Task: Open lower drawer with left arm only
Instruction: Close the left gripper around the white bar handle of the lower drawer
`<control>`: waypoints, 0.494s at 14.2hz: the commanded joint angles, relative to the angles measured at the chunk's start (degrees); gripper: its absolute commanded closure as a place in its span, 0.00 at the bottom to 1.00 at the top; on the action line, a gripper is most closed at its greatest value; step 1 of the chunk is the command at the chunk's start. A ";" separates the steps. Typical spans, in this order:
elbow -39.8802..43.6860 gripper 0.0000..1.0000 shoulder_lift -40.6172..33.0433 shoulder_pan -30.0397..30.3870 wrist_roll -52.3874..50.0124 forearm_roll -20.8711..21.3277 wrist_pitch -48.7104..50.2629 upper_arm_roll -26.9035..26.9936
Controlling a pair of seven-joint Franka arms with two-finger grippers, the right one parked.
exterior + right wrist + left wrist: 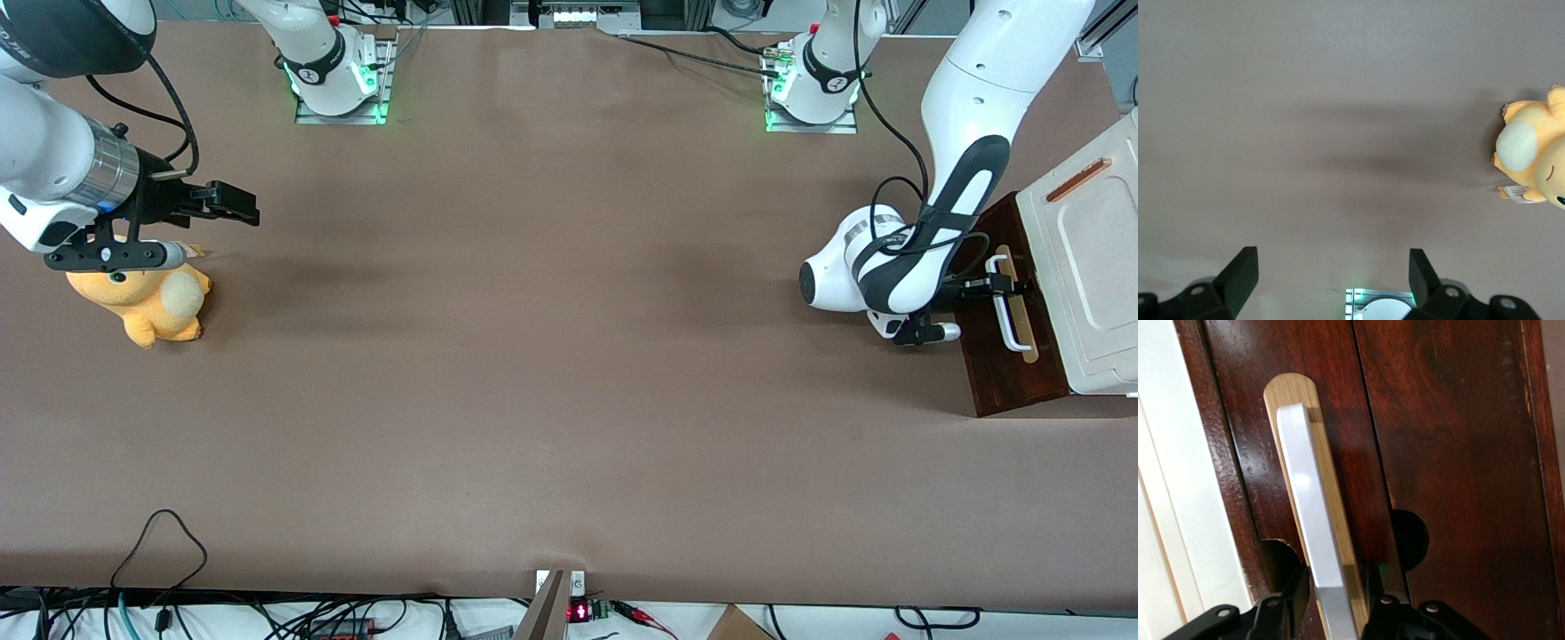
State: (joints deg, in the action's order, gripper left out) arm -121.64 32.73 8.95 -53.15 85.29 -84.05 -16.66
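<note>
The left arm's gripper (pixel 1009 284) is right at the white bar handle (pixel 1007 307), and the wrist view settles it: one black finger (pixel 1295 597) on each side of the bar (pixel 1313 540), the bar running straight between them. Whether the pads are already pressing on it or merely bracketing it, I cannot tell; there looks to be a sliver of room on each side, so call it straddling, not a confirmed clamp. Just under the bar lies the pale wood strip (pixel 1331 493) it is mounted on, and around that the dark brown front of the lower drawer (pixel 1009 356), glossy and reddish up close. Stepping outward from the gripper, the left arm (pixel 956 160) arches up and away toward its base, black cable looping off the wrist. On the side of the drawer front away from the arm sits the cream-white cabinet panel (pixel 1089 267) with its thin copper-coloured strip handle (pixel 1077 180); not our target. Far off, at the parked arm's end of the brown table (pixel 551 356), an orange plush toy (pixel 147 302) lies out of the action. So where do we stand? The reach looks done and the fingers are lined up on the right handle. No light wood interior shows anywhere, so I judge the drawer to be shut. What is left is the real work: a firm squeeze if not yet made, then a straight pull away from the cabinet.
</note>
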 commanded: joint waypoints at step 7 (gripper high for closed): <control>0.87 0.58 1.02 -0.43 -0.55 0.67 0.38 -0.48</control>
State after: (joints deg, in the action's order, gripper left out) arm -121.63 32.99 8.59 -53.21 85.29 -84.13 -16.99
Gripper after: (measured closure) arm 0.559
